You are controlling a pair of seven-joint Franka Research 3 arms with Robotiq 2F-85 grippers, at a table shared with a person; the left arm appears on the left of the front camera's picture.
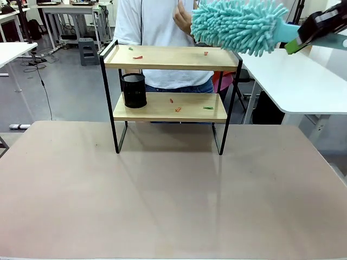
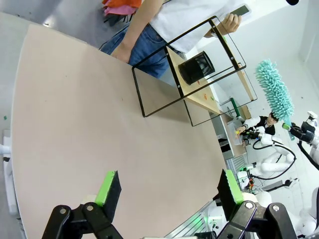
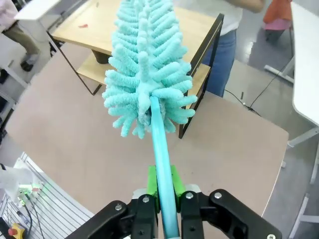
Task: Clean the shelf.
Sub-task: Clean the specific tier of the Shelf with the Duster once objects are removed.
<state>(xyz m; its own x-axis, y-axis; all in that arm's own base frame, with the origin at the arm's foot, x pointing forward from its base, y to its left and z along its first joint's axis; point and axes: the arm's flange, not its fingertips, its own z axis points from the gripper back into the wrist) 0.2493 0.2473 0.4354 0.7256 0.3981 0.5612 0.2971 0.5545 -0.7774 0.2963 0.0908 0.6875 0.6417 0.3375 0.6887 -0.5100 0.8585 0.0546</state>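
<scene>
Beige table (image 1: 173, 195) spans near to mid area. Black mesh cup (image 1: 133, 90) upright, far centre-left. Person (image 1: 157, 21) in white tee + blue jeans stands at far side, behind cup. White table (image 1: 303, 81) far right; 2nd white table (image 1: 13, 50) far left. Grey step stool (image 1: 88, 51) on floor in bkgd, far left; cables (image 1: 32, 62) on floor nearby. Orange/pink cloth (image 2: 118, 5) beyond person.
</scene>
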